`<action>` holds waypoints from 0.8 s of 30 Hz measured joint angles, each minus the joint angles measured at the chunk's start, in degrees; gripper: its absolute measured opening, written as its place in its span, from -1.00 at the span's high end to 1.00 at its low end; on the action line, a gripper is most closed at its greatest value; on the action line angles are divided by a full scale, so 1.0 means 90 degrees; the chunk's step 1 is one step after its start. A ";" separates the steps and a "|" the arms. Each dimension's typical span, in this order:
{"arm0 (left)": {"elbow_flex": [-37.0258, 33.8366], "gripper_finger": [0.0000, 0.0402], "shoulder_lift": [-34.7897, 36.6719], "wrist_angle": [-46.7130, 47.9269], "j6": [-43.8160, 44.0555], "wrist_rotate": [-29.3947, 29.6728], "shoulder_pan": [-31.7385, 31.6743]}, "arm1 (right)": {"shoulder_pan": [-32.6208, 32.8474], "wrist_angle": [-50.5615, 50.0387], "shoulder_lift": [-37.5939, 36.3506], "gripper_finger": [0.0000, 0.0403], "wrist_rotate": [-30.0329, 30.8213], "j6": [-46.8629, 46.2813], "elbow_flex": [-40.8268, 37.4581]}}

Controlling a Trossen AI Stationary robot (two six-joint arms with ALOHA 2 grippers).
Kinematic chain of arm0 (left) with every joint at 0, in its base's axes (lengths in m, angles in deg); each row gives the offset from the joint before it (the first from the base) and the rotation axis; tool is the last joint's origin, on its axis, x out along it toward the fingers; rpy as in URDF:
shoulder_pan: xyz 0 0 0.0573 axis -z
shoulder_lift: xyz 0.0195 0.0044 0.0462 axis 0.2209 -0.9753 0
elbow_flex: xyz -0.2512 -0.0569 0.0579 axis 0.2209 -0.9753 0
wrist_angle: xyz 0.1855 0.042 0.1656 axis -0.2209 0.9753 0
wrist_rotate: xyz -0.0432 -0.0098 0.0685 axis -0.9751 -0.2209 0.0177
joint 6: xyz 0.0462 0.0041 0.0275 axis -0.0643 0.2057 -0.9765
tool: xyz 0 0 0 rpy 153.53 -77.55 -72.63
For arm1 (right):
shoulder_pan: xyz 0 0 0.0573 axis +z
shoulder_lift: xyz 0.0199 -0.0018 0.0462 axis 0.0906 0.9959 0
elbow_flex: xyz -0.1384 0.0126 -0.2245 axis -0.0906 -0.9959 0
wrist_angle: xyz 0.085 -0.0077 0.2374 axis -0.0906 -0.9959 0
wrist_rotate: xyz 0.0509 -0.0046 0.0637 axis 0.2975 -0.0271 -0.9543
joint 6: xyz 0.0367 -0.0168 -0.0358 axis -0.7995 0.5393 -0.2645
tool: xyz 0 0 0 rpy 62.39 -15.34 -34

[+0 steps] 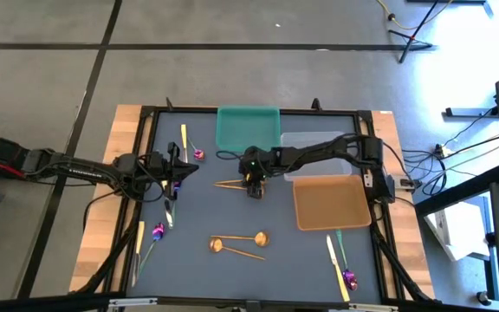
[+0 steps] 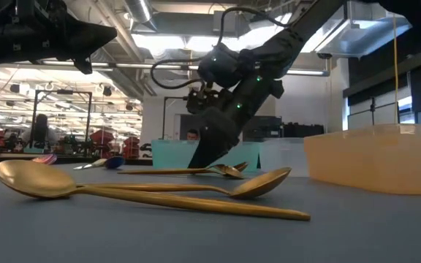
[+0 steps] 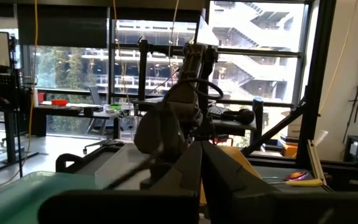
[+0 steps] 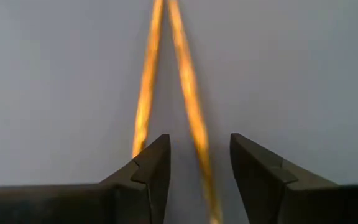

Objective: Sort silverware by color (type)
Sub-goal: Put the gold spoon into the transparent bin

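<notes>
Two gold spoons point(image 1: 230, 183) lie on the dark mat at the table's middle, their handles point(image 4: 194, 112) running close together. My right gripper point(image 1: 254, 185) points down over them, open. In the right wrist view one handle runs between its fingers point(image 4: 199, 142) and the other passes under the left finger point(image 4: 151, 165). Two more gold spoons point(image 1: 236, 243) lie nearer the near edge and fill the low view's foreground point(image 2: 145, 188). My left gripper point(image 1: 183, 167) hovers above the mat's left part, shut point(image 3: 201, 155) and empty. Purple-headed spoons point(image 1: 197, 153) and pale knives point(image 1: 183, 137) lie scattered around.
A green tray point(image 1: 248, 127), a clear tray point(image 1: 314, 147) and an orange tray point(image 1: 332, 204) stand at the far and right side. A knife point(image 1: 334, 260) and a purple spoon point(image 1: 346, 276) lie near the right corner; others point(image 1: 139, 238) lie near the left.
</notes>
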 joint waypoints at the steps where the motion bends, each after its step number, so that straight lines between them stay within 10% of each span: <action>1: 0.0000 0.98 0.0000 0.0001 0.0000 0.0000 0.0000 | 0.0019 0.0015 0.0026 0.24 0.0063 0.0056 0.0000; 24: 0.0000 0.98 0.0000 0.0013 0.0005 0.0000 0.0000 | 0.0015 0.0027 0.0169 0.95 0.0031 0.0305 0.0011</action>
